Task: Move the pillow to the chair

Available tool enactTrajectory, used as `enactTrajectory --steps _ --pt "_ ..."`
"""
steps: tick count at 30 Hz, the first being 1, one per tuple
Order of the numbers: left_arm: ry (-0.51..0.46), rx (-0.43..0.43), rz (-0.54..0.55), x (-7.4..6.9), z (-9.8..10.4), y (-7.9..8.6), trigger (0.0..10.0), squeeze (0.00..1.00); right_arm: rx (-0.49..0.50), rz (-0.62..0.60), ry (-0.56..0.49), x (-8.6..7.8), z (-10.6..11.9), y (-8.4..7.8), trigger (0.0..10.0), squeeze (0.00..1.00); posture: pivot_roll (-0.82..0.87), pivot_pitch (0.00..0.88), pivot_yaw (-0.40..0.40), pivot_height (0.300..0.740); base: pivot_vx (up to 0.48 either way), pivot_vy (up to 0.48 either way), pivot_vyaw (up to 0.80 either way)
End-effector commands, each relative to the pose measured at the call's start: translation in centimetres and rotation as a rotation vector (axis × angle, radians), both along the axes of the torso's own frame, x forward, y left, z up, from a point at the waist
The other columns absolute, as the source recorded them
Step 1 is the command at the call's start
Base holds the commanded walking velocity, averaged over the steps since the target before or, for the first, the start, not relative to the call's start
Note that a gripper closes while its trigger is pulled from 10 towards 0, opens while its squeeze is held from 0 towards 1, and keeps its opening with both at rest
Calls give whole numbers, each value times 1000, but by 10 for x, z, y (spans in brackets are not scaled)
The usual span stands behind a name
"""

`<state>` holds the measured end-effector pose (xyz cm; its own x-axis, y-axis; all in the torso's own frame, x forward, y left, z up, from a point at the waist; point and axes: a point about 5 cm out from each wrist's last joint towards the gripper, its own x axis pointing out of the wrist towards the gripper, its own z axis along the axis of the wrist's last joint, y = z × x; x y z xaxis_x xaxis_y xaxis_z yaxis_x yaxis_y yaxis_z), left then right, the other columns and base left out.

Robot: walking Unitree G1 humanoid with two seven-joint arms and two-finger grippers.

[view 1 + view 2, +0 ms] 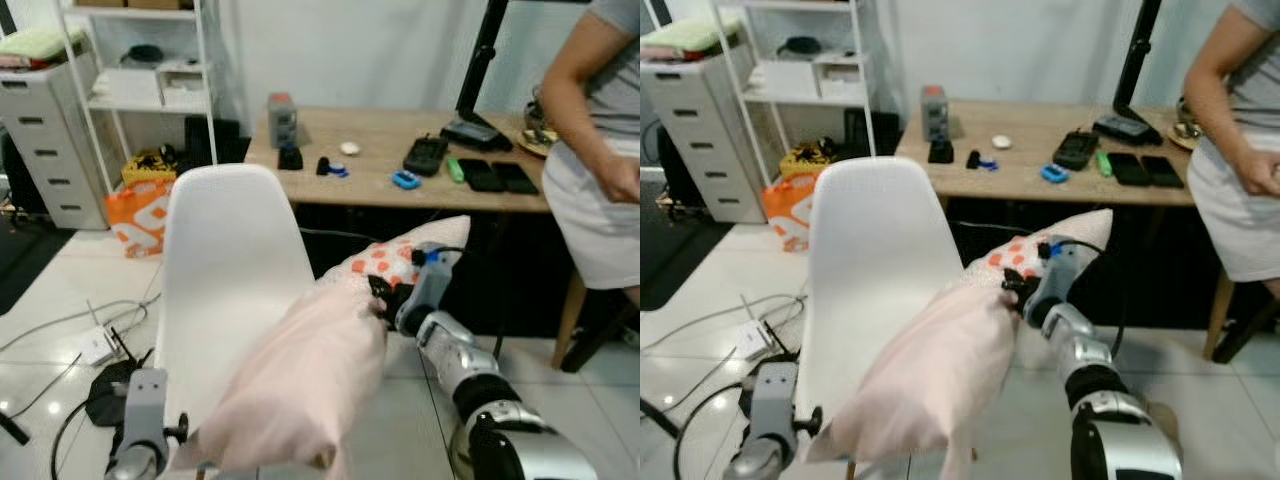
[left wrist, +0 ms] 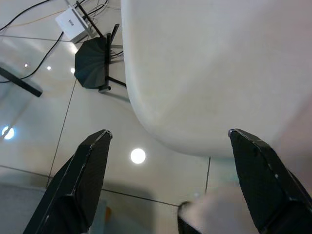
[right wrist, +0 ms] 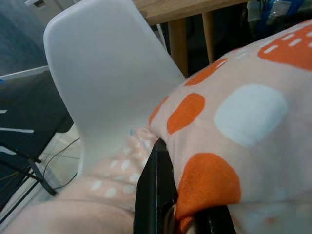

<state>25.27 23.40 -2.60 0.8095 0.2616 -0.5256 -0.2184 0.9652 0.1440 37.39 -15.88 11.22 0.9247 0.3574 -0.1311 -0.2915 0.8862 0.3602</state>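
Nearest the lens, the soft pale-pink pillow with orange and white spots (image 1: 310, 375) is hanging in mid-air across the white moulded plastic chair (image 1: 228, 260), its spotted end reaching toward 1 o'clock. The right gripper (image 1: 381, 297) is clenching a fold of the fabric near that end. At 7 o'clock the left gripper (image 2: 168, 141) is hovering released beside the seat shell, holding nothing. Beyond, at 12 o'clock, a wooden desk (image 1: 385, 165) is carrying small devices, with a person (image 1: 600, 150) sitting at 2 o'clock. Judged best practice: centre the pillow over the seat and lower it before unclenching, lest it slide off.
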Motion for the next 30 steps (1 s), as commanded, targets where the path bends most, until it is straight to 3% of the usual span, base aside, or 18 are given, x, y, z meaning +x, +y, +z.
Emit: enactTrajectory --steps 1,16,30 --pt "30 9 8 -6 -4 4 10000 0 8 8 -101 7 21 5 10000 0 -126 50 -39 740 0 0 0" --pt "33 11 -4 -7 -5 2 10000 0 -18 34 -118 7 22 7 10000 0 -125 36 -42 740 0 0 0" --pt "26 2 7 -6 -5 1 10000 0 -5 36 -128 8 25 7 10000 0 -122 32 -43 740 0 0 800"
